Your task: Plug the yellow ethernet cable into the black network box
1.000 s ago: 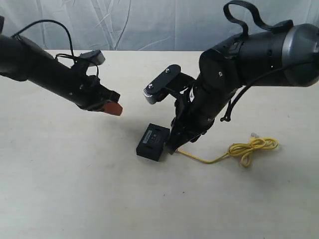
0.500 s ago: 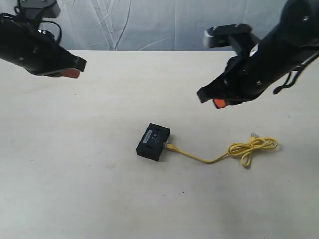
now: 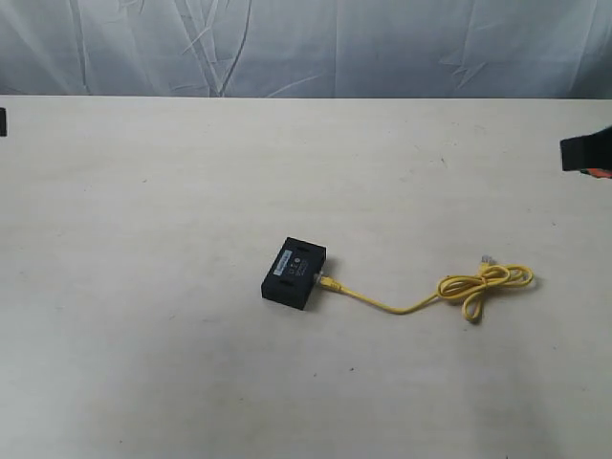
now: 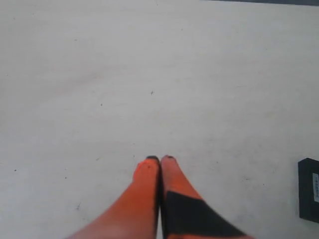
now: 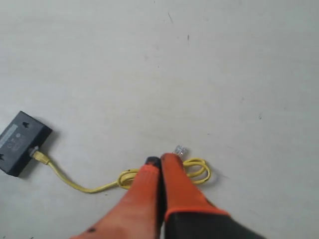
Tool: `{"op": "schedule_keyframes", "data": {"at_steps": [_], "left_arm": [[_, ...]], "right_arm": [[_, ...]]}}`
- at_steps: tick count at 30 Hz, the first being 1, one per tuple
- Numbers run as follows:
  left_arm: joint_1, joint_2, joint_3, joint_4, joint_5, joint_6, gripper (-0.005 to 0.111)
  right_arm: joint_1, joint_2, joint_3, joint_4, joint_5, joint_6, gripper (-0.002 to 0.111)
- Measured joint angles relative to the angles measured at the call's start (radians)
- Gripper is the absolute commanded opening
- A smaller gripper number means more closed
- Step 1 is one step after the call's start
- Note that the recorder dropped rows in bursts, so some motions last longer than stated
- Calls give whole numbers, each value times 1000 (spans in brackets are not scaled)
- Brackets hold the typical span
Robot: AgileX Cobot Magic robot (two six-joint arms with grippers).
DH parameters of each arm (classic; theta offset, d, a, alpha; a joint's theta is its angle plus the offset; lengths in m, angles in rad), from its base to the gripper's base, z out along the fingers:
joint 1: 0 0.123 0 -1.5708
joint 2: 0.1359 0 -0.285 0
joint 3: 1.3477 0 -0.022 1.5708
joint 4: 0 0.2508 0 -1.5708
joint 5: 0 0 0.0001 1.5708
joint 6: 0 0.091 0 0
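The black network box point(image 3: 294, 273) lies flat near the table's middle, pale label up. The yellow ethernet cable point(image 3: 402, 305) has one plug seated in the box's right side; its cord runs right to a loose knot point(image 3: 483, 284) with a free clear plug point(image 3: 488, 259). The right wrist view shows the box point(image 5: 20, 142), the cable point(image 5: 84, 186) and the free plug point(image 5: 179, 150). My right gripper point(image 5: 159, 160) is shut and empty, high above the knot; only its edge point(image 3: 588, 153) shows at the exterior view's right border. My left gripper point(image 4: 159, 159) is shut and empty, the box's edge point(image 4: 309, 191) off to one side.
The pale table point(image 3: 143, 239) stretches all round the box and cable. A wrinkled grey-white cloth point(image 3: 306, 43) hangs behind the table's far edge. A sliver of the left arm point(image 3: 3, 121) sits at the exterior view's left border.
Both arms have drawn back and up to the sides, nearly out of the exterior view. The right gripper has let go of the cable, whose plug stays in the box.
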Motion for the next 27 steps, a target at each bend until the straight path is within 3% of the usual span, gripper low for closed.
{"op": "schedule_keyframes", "data": {"at_steps": [14, 27], "left_arm": [[0, -572, 235, 0, 23, 100, 0], [0, -696, 253, 0, 26, 108, 0]], "right_arm": [[-2, -645, 267, -11, -20, 0, 0], [-2, -835, 314, 4, -24, 0, 0]]}}
